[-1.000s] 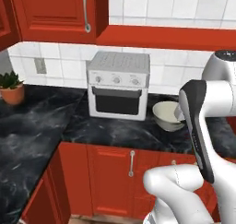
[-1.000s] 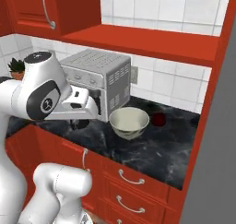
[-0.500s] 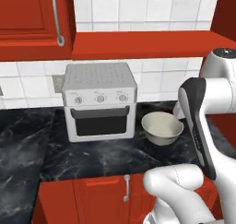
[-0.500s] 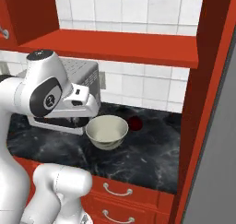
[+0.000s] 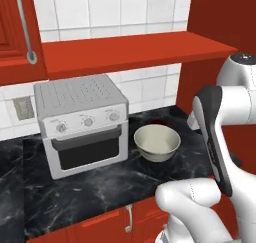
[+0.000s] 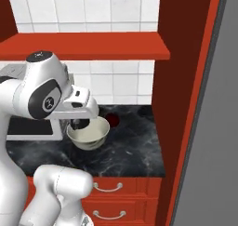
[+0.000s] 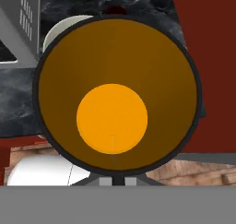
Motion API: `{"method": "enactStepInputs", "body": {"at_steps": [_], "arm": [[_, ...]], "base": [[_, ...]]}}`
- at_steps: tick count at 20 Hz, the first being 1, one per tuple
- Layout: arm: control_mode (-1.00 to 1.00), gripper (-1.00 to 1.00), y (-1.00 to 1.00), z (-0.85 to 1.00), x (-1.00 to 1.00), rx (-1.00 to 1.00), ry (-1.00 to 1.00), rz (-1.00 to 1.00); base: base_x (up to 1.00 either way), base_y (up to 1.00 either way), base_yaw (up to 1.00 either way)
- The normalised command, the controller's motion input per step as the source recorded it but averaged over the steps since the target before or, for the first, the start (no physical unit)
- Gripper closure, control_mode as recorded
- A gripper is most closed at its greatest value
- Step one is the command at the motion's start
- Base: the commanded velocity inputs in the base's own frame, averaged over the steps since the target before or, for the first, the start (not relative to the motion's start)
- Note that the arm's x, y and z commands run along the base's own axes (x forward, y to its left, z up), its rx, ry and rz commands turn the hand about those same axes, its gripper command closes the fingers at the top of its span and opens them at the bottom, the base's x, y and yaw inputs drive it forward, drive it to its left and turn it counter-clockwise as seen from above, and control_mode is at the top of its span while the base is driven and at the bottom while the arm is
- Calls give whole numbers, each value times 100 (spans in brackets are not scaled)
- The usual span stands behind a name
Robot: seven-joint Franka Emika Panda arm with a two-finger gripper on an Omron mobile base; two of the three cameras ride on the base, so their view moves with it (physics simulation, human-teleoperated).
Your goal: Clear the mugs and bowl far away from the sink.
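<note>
Base is sliding rightward: toaster oven [image 5: 82, 124] and bowl [image 5: 156, 142] are drifting to 9 o'clock. Gripper [image 7: 114, 174] is clenching the mug [image 7: 115, 94], carrying it for placement.

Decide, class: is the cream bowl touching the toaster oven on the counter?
Apart. The left base view shows a strip of dark counter between the bowl and the toaster oven, so their sides do not meet.
</note>
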Motion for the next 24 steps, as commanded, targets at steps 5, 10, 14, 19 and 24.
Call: {"method": "enactStepInputs", "body": {"at_steps": [5,10,14,19,24], "arm": [[100,100,0,0,0,0,0,0],[100,100,0,0,0,0,0,0],[100,100,0,0,0,0,0,0],[-100,100,-8,-43,2,5,5,-10],[-100,100,-24,-49,11,7,1,0]], "base": [[1,-18,-34],[-11,-20,-26],[-30,-8,-19],[-4,0,-4],[0,0,0]]}}
